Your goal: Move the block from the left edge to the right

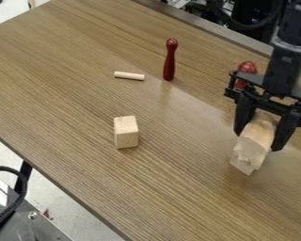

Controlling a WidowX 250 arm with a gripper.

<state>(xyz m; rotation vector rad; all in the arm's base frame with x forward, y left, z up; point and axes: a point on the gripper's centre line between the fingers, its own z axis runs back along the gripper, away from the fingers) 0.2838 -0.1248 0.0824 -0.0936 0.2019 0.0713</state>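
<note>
We see the wooden block (252, 144) in the gripper (258, 141) only partly, because the fingers cover portions of its sides; whether its lower end touches the wooden table (65, 80), we cannot say. Behind the gripper, the red object (247, 67) has its lower part mostly hidden, so its full form is unclear to us. The top edge cuts the robot arm (292, 52), and the picture's edges also cut the table. At lower left, the black cable (13, 170) is cut by the left edge. The red scrap (47, 213) on the floor is too small for us to identify.
</note>
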